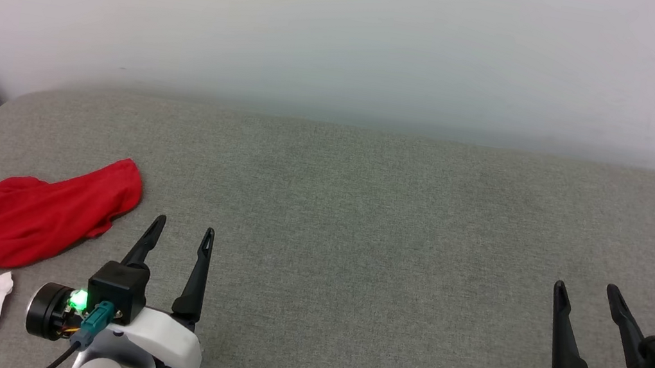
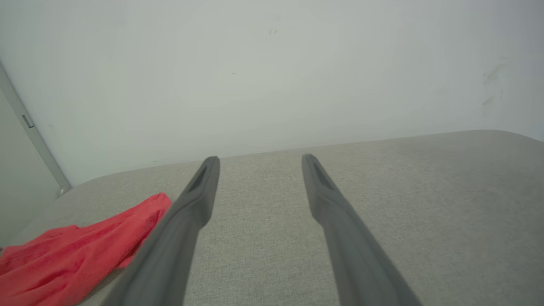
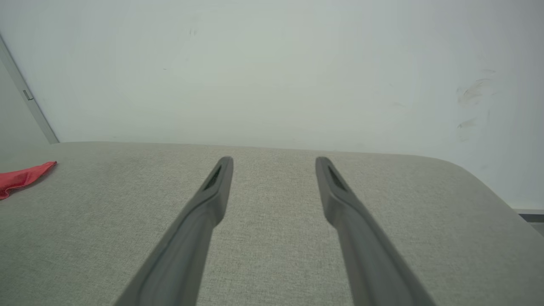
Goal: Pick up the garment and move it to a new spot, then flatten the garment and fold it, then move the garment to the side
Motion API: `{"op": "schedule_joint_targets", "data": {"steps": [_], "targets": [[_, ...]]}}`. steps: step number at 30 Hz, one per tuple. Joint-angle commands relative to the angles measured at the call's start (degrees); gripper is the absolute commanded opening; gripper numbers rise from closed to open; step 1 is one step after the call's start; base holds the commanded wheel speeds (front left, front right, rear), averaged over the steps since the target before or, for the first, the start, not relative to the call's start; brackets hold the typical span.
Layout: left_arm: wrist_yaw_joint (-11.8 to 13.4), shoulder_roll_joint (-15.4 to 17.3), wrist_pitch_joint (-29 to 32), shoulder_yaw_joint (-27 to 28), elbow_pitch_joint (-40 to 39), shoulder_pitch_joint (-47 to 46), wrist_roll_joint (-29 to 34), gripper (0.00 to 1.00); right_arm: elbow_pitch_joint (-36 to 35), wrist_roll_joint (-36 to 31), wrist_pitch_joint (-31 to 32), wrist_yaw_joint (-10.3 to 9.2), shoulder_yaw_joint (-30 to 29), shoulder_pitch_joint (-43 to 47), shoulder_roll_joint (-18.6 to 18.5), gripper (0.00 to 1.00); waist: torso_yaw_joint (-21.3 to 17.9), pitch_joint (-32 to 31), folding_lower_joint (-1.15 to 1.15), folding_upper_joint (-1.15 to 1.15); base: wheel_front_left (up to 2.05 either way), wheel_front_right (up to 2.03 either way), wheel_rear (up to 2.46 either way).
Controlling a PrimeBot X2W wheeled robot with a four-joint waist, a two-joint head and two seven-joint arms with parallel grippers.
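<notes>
Head view: garment [image 1: 3, 226] lies crumpled at the far left edge of the grey cushion [image 1: 362, 215], red body bunched, white sleeve with striped trim toward the front. Left gripper [image 1: 182, 232] sits just beside its right edge, fingers spread, nothing held, not touching cloth. Right gripper [image 1: 585, 293] well apart at the lower right, fingers spread, empty. White wall [image 1: 350, 31] behind.
</notes>
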Motion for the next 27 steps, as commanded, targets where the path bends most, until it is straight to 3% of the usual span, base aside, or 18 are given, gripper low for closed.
{"op": "schedule_joint_targets", "data": {"steps": [1,21,27], "targets": [[-0.11,-0.11,-0.17,0.03,0.29,-0.36,-0.15,1.0,0.13,0.14,-0.22,-0.02,-0.11,-0.05,0.19,1.0,0.02,-0.01,0.0,0.0,0.0,0.0,0.0],[-0.53,-0.17,-0.17,0.46,2.16,-0.98,-0.83,1.0,0.76,1.57,-1.55,-0.02,0.41,-0.39,0.18,1.0,0.43,-0.11,0.0,0.0,0.0,0.0,0.0],[-0.24,-0.32,-0.17,0.66,2.4,-1.61,-1.05,1.0,0.25,0.93,-1.4,-0.02,0.46,-0.18,0.18,1.0,2.68,-0.17,0.0,0.0,0.0,0.0,0.0]]}}
